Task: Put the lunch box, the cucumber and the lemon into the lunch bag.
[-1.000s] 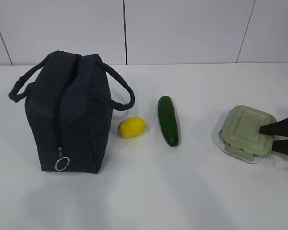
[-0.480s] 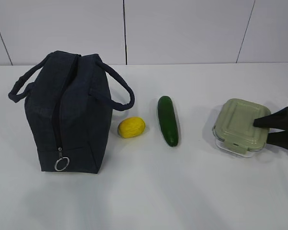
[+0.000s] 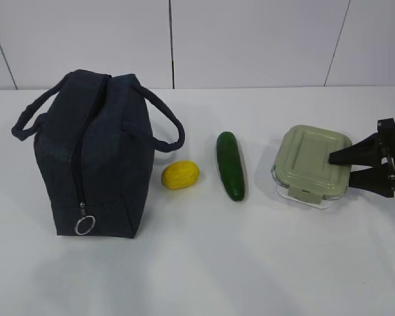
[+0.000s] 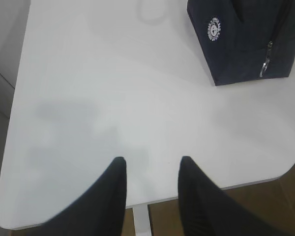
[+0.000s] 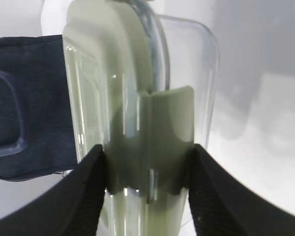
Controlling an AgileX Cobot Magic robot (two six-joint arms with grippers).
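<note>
Navy lunch bag (image 3: 92, 155) stands zipped at your near left, with lemon (image 3: 180, 175) and cucumber (image 3: 230, 165) just beyond. Farther right, your right claw (image 3: 342, 168), clamped on the lunch box (image 3: 311, 164), has lifted it off the desk (image 3: 197, 263) and carried it leftward; the idle left claw (image 4: 150, 169) hangs half-open, empty.

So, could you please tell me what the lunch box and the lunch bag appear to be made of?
The lunch box has a matte, opaque sage-green lid, probably plastic, over a see-through base that glints, so glass or clear plastic. The lunch bag looks like dark navy woven fabric, dull and softly creased, with a shiny metal ring pull.
</note>
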